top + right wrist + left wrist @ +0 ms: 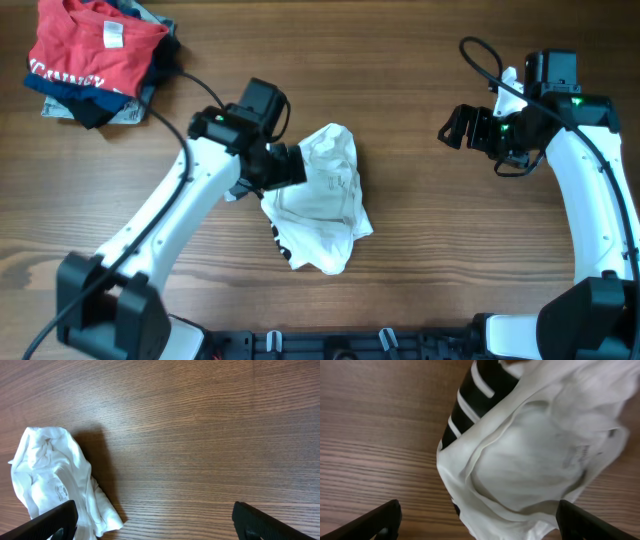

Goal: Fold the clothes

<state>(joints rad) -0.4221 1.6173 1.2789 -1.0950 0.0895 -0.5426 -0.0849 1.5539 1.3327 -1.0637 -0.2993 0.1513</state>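
The clothes point(325, 195) are a crumpled white shirt lying in a heap in the middle of the wooden table. In the left wrist view the shirt point(530, 460) fills about half the frame, showing a black patch with white stripes point(470, 405). My left gripper point(290, 165) is at the heap's upper left edge. It stands open point(477, 515), its fingers wide apart on either side of the fabric and not pinching it. My right gripper point(452, 127) hovers open well to the right, apart from the shirt. Its wrist view point(153, 512) shows bare wood between the fingers and the shirt point(50, 480) at the left.
A pile of other garments sits at the back left corner, with a red T-shirt point(95, 45) on top of navy and grey pieces point(90, 105). A black cable point(480, 55) loops above the right arm.
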